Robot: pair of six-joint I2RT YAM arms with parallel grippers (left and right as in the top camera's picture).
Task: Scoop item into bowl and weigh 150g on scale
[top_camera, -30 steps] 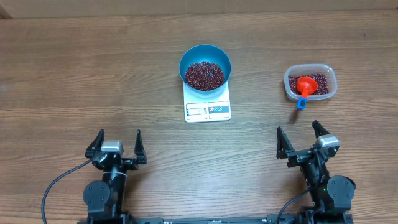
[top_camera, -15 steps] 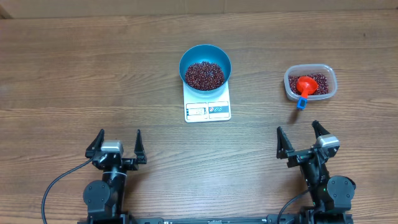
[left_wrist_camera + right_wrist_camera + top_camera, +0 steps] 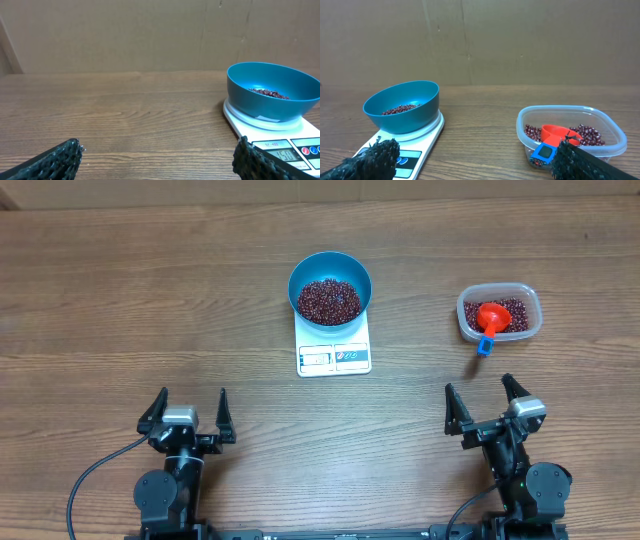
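I have both claws raised at the near edge of the wooden table (image 3: 120,300), the left gripper (image 3: 190,395) and the right gripper (image 3: 478,385) each spread wide and holding nothing. Ahead, between the two and well apart from both, the white scale (image 3: 334,356) carries the blue bowl (image 3: 330,262) with its heap of red-brown beans (image 3: 329,300). Ahead of the right gripper, a clear tub (image 3: 466,326) holds more beans and an orange-red scoop (image 3: 491,314).

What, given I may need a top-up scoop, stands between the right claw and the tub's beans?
Nothing visible: bare table lies between the right claw and the tub; the scoop rests on its beans.
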